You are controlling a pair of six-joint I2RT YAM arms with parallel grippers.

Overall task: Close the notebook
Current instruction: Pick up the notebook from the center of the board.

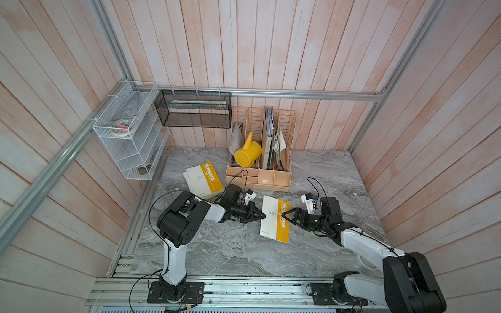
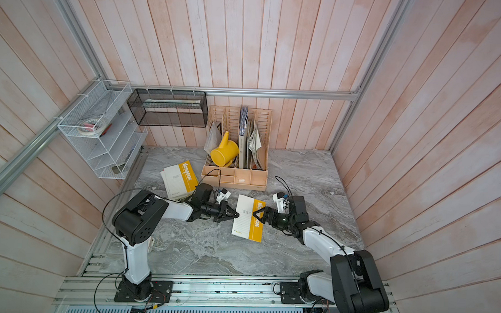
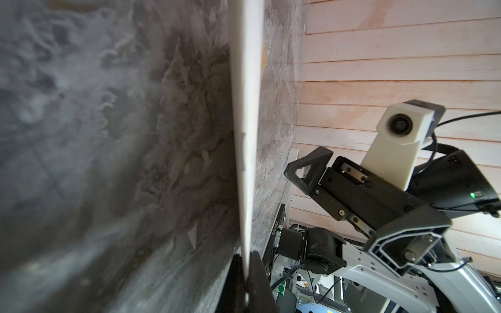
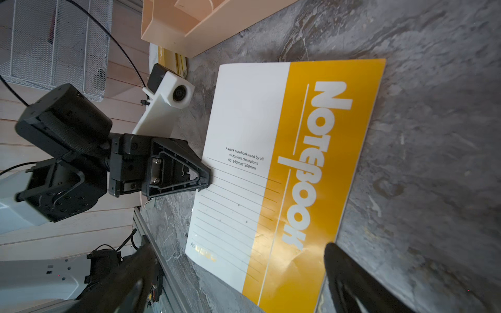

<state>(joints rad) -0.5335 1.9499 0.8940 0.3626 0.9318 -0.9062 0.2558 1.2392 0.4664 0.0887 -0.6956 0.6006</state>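
Middle of the desk [image 1: 226,248]: the notebook [image 1: 271,221] lies cover-up, near flat; your left gripper [image 1: 263,216] is clenched on its white free edge; your right gripper [image 1: 286,216] hangs spread over the yellow spine band, grasping nothing; reckon it light, floppy, slick; hold that free edge only; beyond, far-left, a second notebook [image 1: 204,180].

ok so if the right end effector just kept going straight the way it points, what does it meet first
Most likely the notebook: the right end effector hangs open and tilted down over its cover. The left end effector lies further along that line, though depth is unclear.
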